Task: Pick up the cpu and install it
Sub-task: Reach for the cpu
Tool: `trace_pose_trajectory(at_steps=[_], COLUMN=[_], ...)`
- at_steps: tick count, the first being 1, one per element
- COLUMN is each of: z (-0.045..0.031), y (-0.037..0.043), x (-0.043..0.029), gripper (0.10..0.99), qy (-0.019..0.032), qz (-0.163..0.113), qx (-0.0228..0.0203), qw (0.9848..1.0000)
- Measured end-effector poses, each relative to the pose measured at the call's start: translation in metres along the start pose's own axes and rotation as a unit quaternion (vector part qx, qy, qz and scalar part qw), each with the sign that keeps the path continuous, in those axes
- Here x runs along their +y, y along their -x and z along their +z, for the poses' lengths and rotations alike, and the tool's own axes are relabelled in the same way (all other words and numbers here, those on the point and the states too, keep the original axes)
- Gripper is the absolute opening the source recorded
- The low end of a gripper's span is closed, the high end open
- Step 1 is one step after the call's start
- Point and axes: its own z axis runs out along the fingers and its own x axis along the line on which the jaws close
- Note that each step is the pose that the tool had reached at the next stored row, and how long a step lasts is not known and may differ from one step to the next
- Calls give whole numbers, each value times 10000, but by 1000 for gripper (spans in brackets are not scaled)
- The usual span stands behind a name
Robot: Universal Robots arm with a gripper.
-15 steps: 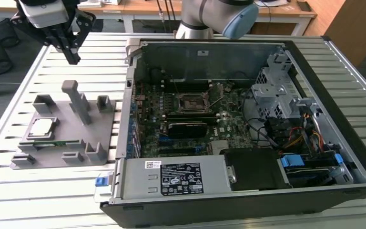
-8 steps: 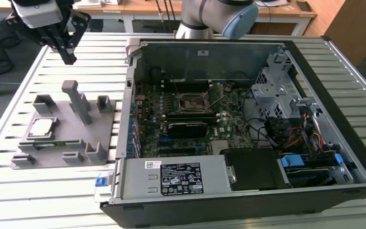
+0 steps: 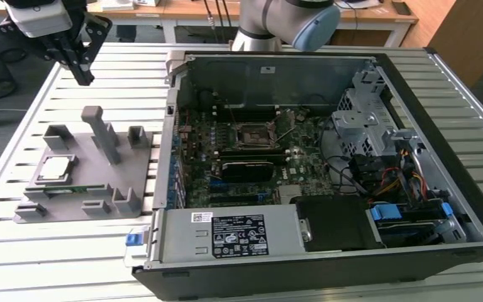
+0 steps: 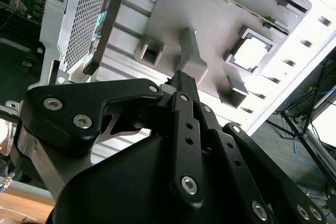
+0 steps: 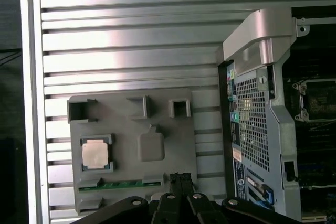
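The cpu (image 3: pixel 57 168) is a small square chip with a silvery top, lying flat in a recess of the grey plastic fixture (image 3: pixel 99 189) on the slatted table, at the exterior view's left. Both wrist views look down on the cpu (image 5: pixel 95 155) (image 4: pixel 253 52). My gripper (image 3: pixel 83 78) hangs well above the table, beyond the fixture's far end, fingers pressed together and holding nothing. Its tips (image 5: pixel 180 178) (image 4: pixel 182 78) show in both wrist views. The dark square socket (image 3: pixel 254 134) sits on the motherboard inside the open computer case (image 3: pixel 443 132).
A tall grey post (image 3: pixel 100 129) and several smaller blocks rise from the fixture. A narrow green circuit strip (image 3: pixel 67 190) lies along the fixture beside the cpu. The case's raised wall (image 3: pixel 173 119) stands right of the fixture. Desks and cables lie beyond the table.
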Motion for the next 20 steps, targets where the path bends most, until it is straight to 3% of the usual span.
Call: trace_pose_trajectory(at_steps=[20], z=[2], y=[-331], x=[-25], gripper=[106], qy=[0], qz=[0], qx=[1], qw=[10000])
